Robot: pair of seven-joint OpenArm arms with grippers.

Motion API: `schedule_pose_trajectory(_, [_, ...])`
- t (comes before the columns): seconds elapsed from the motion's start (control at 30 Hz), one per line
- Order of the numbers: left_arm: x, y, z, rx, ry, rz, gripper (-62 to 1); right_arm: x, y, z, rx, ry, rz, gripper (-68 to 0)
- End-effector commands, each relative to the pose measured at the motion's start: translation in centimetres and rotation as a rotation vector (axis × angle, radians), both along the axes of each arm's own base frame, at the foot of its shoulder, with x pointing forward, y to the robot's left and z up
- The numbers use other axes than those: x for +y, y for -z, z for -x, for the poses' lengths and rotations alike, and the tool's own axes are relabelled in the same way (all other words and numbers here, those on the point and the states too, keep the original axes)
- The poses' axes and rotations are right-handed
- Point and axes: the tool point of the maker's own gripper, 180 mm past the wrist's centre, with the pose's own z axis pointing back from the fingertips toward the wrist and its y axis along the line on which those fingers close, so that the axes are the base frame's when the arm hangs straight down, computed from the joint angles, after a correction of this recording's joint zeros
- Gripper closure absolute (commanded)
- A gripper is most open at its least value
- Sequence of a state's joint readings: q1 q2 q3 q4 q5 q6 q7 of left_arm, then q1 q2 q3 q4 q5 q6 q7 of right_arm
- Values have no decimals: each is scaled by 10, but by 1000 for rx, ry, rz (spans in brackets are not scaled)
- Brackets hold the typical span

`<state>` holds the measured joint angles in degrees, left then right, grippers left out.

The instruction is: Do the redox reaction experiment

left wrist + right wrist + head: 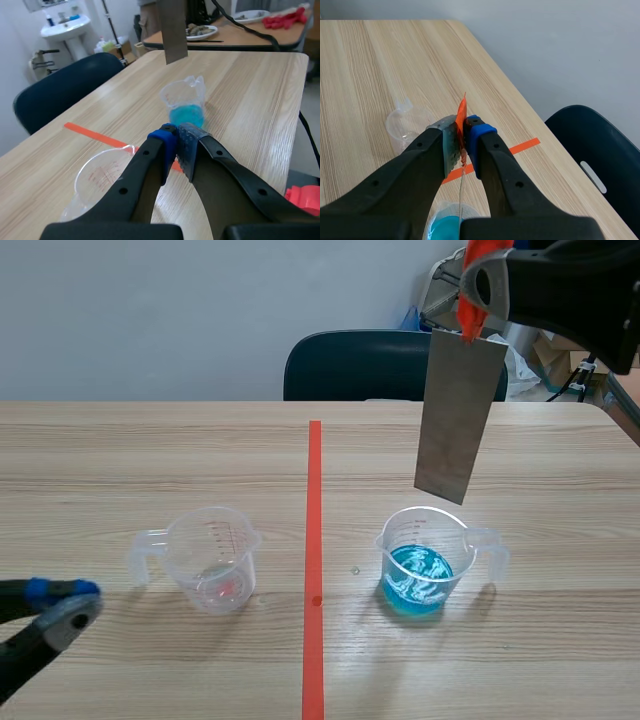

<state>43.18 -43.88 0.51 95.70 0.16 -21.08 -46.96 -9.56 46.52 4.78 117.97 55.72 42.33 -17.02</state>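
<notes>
Hanging above the blue-liquid cup [422, 562] on the tabletop [560, 490], the metal plate [458, 415] is pinched by its orange tag [468, 312] in the right fingers [451, 146]; lowered off-centre, it could catch the rim and tip the light cup; the left fingers [162, 145] rest closed, empty

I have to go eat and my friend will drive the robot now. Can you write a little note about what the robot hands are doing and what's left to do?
Right gripper: raised, shut on the orange tab atop the flat grey metal plate, which hangs upright.
Left gripper: shut on nothing, raised near the empty clear plastic measuring cup.
The clear plastic measuring cup of blue liquid stands below the plate.
Done: plate lifted and held over the blue liquid.
Left: probably lower the plate in; its bottom edge is not yet in the cup.
</notes>
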Motion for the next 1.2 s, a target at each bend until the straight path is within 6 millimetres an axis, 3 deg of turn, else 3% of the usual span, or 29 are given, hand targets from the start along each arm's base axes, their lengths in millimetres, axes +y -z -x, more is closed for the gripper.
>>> schedule_pose_trajectory(0.0, [-12, -15, -5, -17, 30, 53, -14, 1, -7, 1, -21, -17, -5, -9])
schedule_pose_trajectory(0.3, [-41, -24, -40, 10, 25, 112, -14, 1, -7, 1, -21, -17, -5, -9])
schedule_pose_trajectory(0.57, [-66, -26, -58, -10, 39, 98, -15, 1, -7, 1, -21, -17, -5, -9])
schedule_pose_trajectory(1.17, [-107, -3, -97, 51, 9, 140, -15, 2, -7, 1, -21, -17, -6, -9])
